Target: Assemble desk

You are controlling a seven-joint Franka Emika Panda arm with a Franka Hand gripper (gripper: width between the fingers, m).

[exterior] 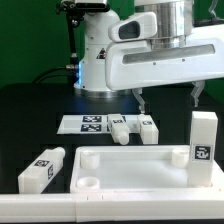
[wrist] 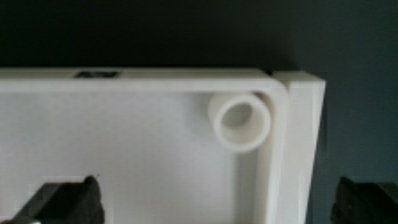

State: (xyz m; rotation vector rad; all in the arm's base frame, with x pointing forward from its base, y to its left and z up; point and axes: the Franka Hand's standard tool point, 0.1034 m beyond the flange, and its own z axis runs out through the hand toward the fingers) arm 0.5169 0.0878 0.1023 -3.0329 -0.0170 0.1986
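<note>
The white desk tabletop (exterior: 135,165) lies flat at the front, rim up, with a round socket (exterior: 88,183) at its near left corner. One leg (exterior: 203,138) stands upright at the tabletop's right end. One leg (exterior: 42,170) lies to its left, and two legs (exterior: 120,128) (exterior: 148,127) lie behind it. My gripper (exterior: 168,98) hangs open and empty above the tabletop's far edge. In the wrist view the tabletop (wrist: 125,130) and a corner socket (wrist: 244,122) lie below the gripper (wrist: 217,205), and both dark fingertips (wrist: 63,200) stand wide apart.
The marker board (exterior: 88,123) lies flat behind the tabletop, beside the two lying legs. The robot's white body (exterior: 165,55) fills the upper part of the exterior view. A white ledge (exterior: 40,208) runs along the front.
</note>
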